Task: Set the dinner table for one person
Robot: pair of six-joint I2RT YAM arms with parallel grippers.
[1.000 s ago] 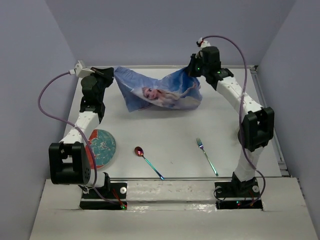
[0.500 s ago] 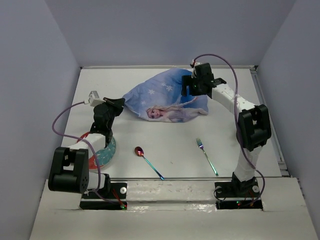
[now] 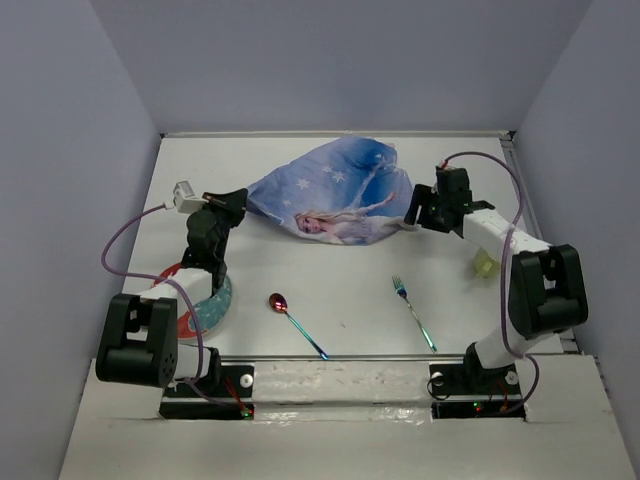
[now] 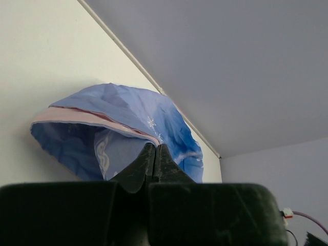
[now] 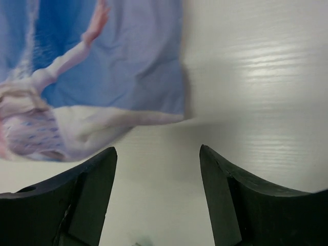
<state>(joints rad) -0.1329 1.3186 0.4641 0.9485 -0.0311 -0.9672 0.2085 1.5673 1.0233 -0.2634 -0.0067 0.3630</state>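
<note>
Blue placemat (image 3: 335, 195), one (crumpled), pinched by left claw (image 4: 155, 154); right claw (image 5: 158, 154) wide; one plate (image 3: 219, 300), spoon (image 3: 295, 322), fork (image 3: 413, 312).

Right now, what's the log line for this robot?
left jaws: shut on princess placemat | right jaws: open, off its corner | state: rumpled, not flat

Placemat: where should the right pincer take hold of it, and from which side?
Grip the placemat at its right corner, coming in low from the right. There the edge lies flat on the dinner table, facing the open right pincer; the middle is bunched up.
</note>
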